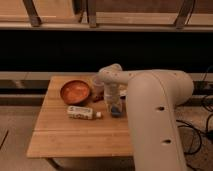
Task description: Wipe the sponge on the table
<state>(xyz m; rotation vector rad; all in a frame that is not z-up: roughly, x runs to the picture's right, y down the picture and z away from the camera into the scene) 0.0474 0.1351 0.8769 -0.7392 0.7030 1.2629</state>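
The table point(75, 135) is a low wooden plank top in the middle of the camera view. My gripper point(114, 106) hangs down from the white arm point(150, 110) over the table's right half, just right of the orange bowl. A small blue patch, the sponge point(117, 109), shows at the gripper's lower end, on or just above the wood. The gripper covers most of it, and whether it grips the sponge does not show.
An orange bowl point(75, 91) sits at the table's back left. A white bottle point(82, 113) lies on its side in front of it. A whitish cup point(97, 83) stands behind the gripper, with a small reddish thing point(97, 99) beside it. Cables trail at the right.
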